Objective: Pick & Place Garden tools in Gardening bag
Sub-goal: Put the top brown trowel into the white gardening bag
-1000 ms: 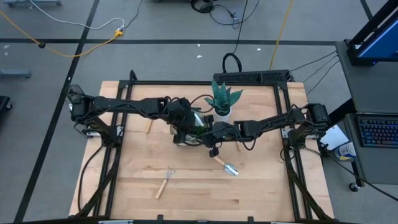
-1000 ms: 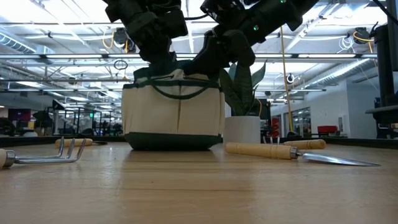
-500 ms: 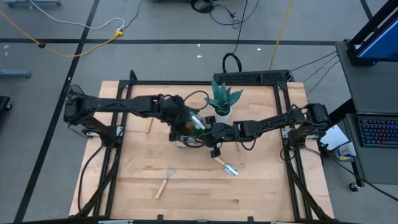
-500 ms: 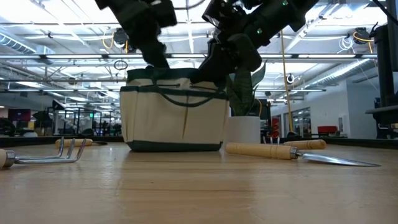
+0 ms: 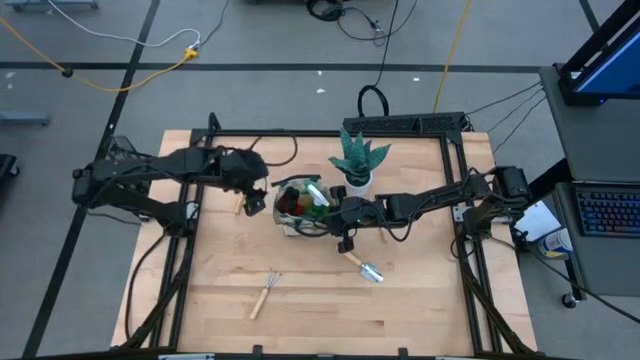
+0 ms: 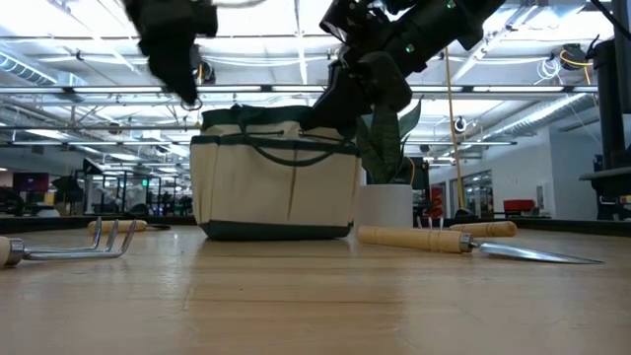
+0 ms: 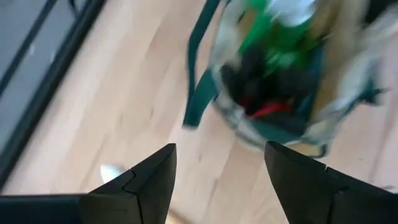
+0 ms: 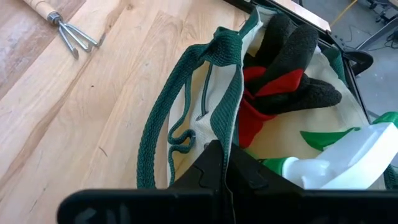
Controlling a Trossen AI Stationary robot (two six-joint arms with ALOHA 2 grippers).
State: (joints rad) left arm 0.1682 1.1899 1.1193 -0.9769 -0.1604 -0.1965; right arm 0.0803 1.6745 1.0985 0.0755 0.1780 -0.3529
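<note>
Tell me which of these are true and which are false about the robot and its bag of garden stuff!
1. The red-black gloves are inside the gardening bag. True.
2. The right gripper is pinching the bag's green rim. True.
3. The left gripper is holding the rake. False: its fingers are open and empty, beside the bag.
4. The rake is already in the bag. False: it lies on the table, out in front of the bag.
5. The green spray bottle is in the bag. True.
6. The plant has fallen over. False: it stands upright in its white pot.
</note>
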